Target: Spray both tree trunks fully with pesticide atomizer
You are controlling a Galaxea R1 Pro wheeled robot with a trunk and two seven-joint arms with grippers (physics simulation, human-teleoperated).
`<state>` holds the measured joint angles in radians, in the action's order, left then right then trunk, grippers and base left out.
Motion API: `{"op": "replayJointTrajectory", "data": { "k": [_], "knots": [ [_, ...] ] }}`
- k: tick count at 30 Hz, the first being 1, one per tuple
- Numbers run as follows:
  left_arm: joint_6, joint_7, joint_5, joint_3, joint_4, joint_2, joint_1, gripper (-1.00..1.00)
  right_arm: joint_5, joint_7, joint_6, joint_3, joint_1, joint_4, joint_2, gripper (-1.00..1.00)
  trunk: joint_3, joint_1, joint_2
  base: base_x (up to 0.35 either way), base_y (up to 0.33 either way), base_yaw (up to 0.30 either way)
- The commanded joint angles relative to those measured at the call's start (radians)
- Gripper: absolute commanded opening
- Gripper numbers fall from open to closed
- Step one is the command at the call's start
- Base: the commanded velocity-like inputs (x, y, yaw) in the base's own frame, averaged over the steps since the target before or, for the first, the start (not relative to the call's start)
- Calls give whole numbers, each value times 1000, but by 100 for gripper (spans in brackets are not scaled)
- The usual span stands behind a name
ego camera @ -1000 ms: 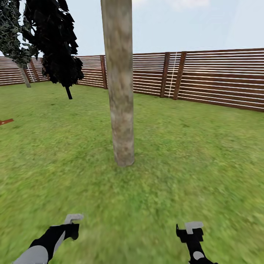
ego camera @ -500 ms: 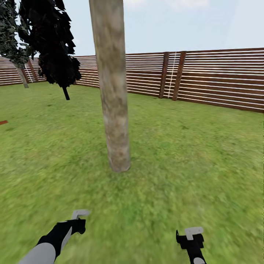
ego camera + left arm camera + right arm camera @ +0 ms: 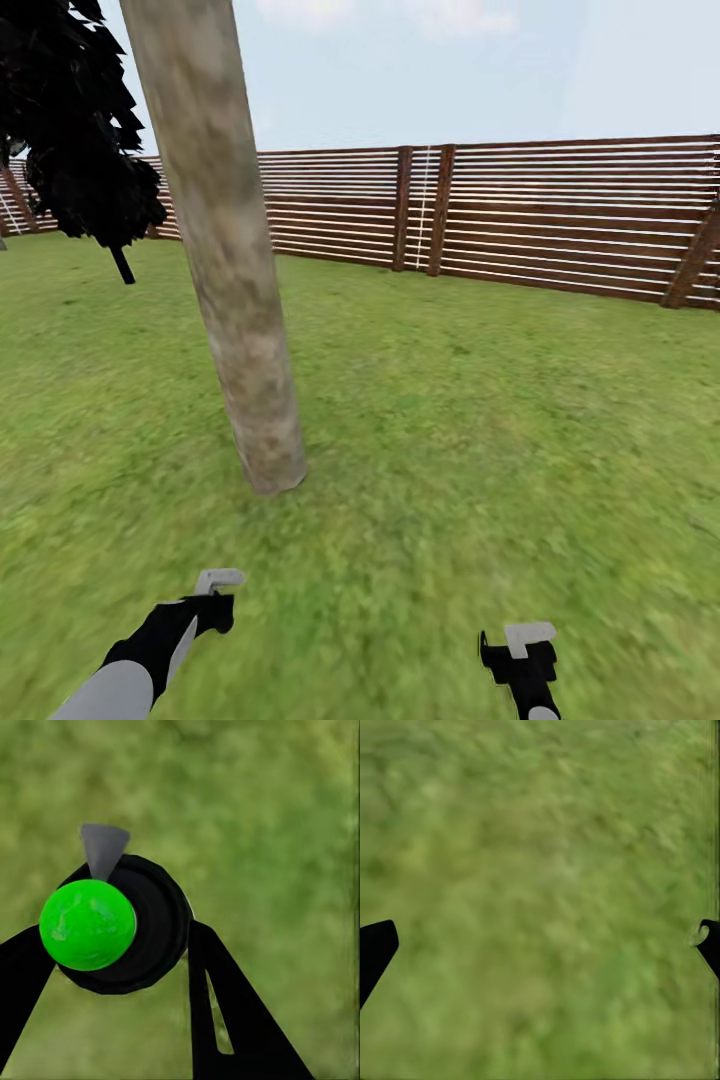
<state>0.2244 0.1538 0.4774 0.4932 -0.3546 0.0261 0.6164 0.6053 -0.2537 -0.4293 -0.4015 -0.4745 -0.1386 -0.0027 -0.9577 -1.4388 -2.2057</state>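
In the left wrist view, the left gripper (image 3: 120, 967) had its two black fingers (image 3: 225, 1012) closed on the pesticide atomizer (image 3: 124, 924), one on each side of its round black body. The atomizer showed a bright green ball on top and a single grey, wedge-shaped nozzle poking out beyond it, with blurred grass behind. In the head view the left gripper (image 3: 205, 600) sat low over the lawn at the end of a black and grey forearm.

The right gripper (image 3: 540, 945) held nothing: its two fingers (image 3: 375, 949) stood wide apart at opposite edges of the right wrist view, with only grass between them. In the head view the right gripper (image 3: 520, 650) hung low over the floor (image 3: 470, 460), well apart from the left one.

Ahead of the left gripper stood one thick tree trunk (image 3: 225, 250), mottled grey-brown, bare of branches and leaning, its foot planted in the grass. Farther back, beyond it on the left, was one near-black tree (image 3: 80, 140) on a thin trunk. A brown slatted fence (image 3: 560, 220) closed the far side of the garden, with three dark posts visible along this stretch, and pale sky above it
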Motion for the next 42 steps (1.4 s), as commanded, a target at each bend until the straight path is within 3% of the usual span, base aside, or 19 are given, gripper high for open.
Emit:
{"op": "replayJointTrajectory", "data": {
  "k": [1,6,9,13,16,19,21,22,23,25,28,32,35,37,40,42],
  "knots": [
    [7,9,8,8,-14,-1,0,-100,11,-4,-3,-7,-1,2,1,100,0,0,0,135,-222,-232],
    [21,12,7,-4,-107,-36,7,-100,10,-4,-3,-7,-1,2,2,100,3,0,0,-77,-71,-219],
    [84,18,5,-7,-172,-55,42,-100,10,-4,-3,-7,-1,2,3,100,4,0,0,-24,-5,-53],
    [162,66,7,-12,-187,-55,94,-100,10,-3,-2,-7,-1,3,3,100,4,0,0,-4,-1,-8],
    [173,89,6,-24,-188,-60,113,-100,11,-3,-2,-7,-1,3,3,100,4,0,0,0,0,-1],
    [216,99,4,-39,-189,-44,140,-100,11,-3,-2,-7,-1,4,1,100,4,0,0,0,0,0],
    [260,134,4,-42,-191,7,160,-100,11,-3,-2,-7,-1,3,1,100,4,0,0,0,0,0],
    [274,180,8,-44,-210,24,169,-100,11,-2,-2,-7,-1,4,1,100,4,0,0,0,0,0],
    [319,202,8,-86,-283,10,174,-100,11,-2,-2,-7,-1,3,1,100,4,0,0,0,0,0],
    [373,207,5,-154,-334,-17,175,-100,11,-2,-2,-7,-1,3,0,100,4,0,0,-117,0,0],
    [402,209,3,-197,-385,-37,185,-100,11,-2,-2,-7,-1,4,0,100,4,0,0,-274,0,0],
    [421,210,4,-205,-410,-24,201,-100,11,-2,-2,-7,-1,4,0,100,4,0,0,-311,0,0],
    [453,208,-9,-202,-416,49,220,-100,11,-2,-2,-7,-1,4,0,100,4,0,0,-89,0,0],
    [473,203,-33,-201,-410,60,251,-100,11,-2,-2,-7,-1,4,0,100,4,0,0,-19,0,0],
    [485,195,-51,-200,-397,35,317,-100,11,-2,-2,-7,-1,3,1,100,4,0,0,-4,0,0],
    [487,155,-53,-200,-368,14,338,-100,11,-2,-2,-7,-1,3,0,100,4,0,0,-1,0,0]
  ]
}}
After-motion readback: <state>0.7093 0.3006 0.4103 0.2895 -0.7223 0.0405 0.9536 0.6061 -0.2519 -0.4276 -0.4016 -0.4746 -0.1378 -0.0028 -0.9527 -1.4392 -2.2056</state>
